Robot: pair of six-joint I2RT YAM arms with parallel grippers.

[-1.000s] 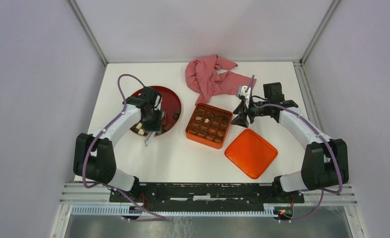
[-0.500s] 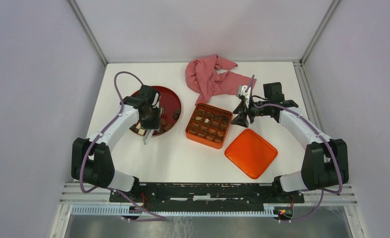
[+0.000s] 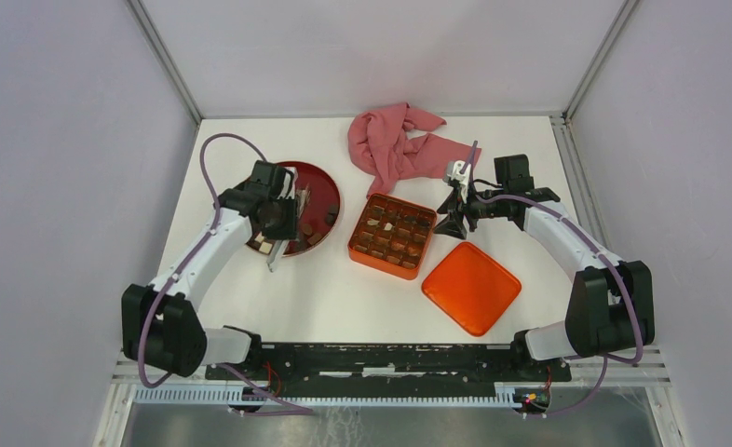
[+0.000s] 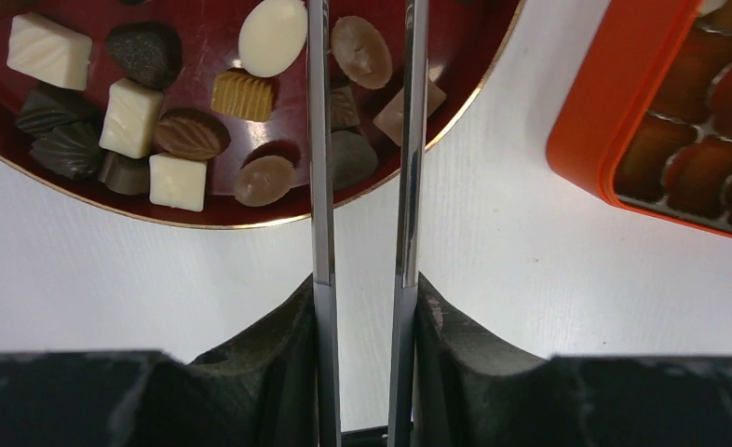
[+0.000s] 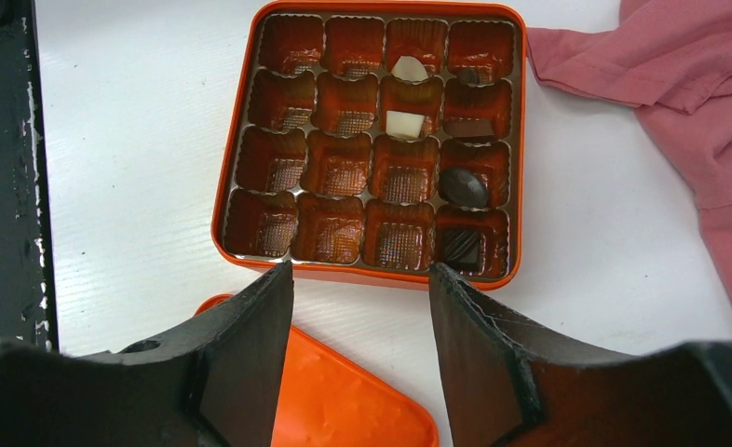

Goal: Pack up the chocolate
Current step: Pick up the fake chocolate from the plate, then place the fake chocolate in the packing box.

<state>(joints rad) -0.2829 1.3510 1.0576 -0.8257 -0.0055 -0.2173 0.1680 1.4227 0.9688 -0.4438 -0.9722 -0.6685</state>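
Note:
Chocolate pieces (image 4: pixel 177 181), dark, tan and white, lie on the near part of a round dark-red plate (image 3: pixel 323 191). My left gripper (image 4: pixel 364 279) hangs over the plate's near rim, shut on metal tweezers (image 4: pixel 320 140). The blades run out over the plate past the top of the left wrist view, so their tips are hidden. A few chocolates (image 5: pixel 462 186) sit in the back cells of the orange tin (image 5: pixel 372 270). My right gripper (image 5: pixel 360 270) hovers open just off the tin's edge, with nothing between its fingers.
The tin (image 3: pixel 356 244) stands mid-table, with its orange lid (image 3: pixel 471 287) lying flat to the near right. A crumpled pink cloth (image 3: pixel 395 144) lies at the back. The left gripper (image 3: pixel 281 231) and right gripper (image 3: pixel 451 223) flank the tin.
My left arm has risen a little and turned slightly, lifting the tweezers over the plate. The right arm has not moved.

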